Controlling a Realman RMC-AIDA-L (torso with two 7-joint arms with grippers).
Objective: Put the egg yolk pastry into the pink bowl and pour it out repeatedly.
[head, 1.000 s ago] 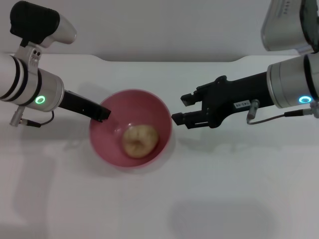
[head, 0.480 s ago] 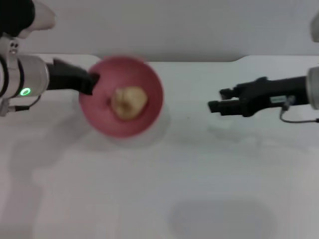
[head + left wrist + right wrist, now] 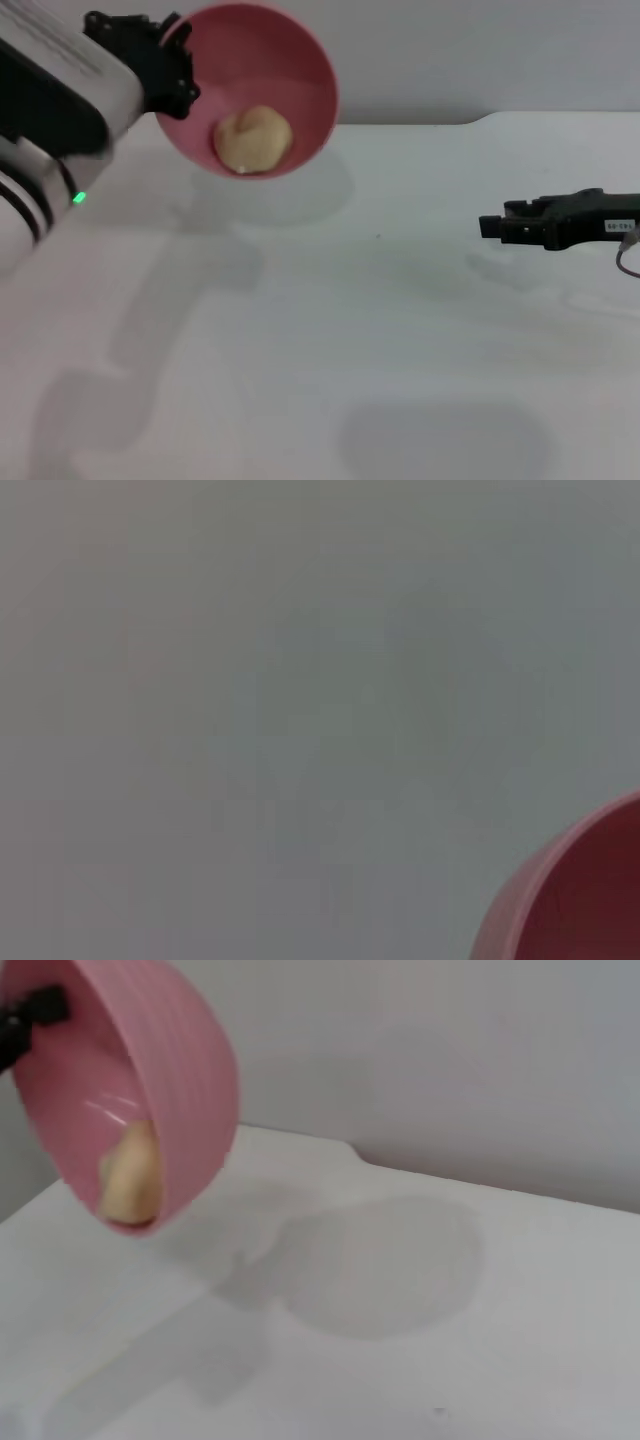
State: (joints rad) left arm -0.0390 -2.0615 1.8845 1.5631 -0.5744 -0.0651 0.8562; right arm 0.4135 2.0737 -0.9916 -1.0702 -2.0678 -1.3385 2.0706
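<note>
I see the left gripper [image 3: 175,75] pinching the tilted bowl's [image 3: 300,60] rim aloft, pastry [image 3: 253,139] inside; right gripper [image 3: 492,226], partly open, hangs well apart.

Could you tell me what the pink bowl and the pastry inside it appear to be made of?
The pink bowl looks like smooth moulded plastic: uniform colour, faint sheen inside. The egg yolk pastry looks like baked dough or an imitation: pale tan, matte, creased. Which one cannot be told.

Left arm [image 3: 50,110] is a chunky white casing with a black panel, black bands lower down and a small green light. Its gripper [image 3: 170,65] is matte black and blocky. The right gripper [image 3: 545,222] is slim, black, with a small white label and a thin grey cable [image 3: 628,255] behind the jaws.
</note>
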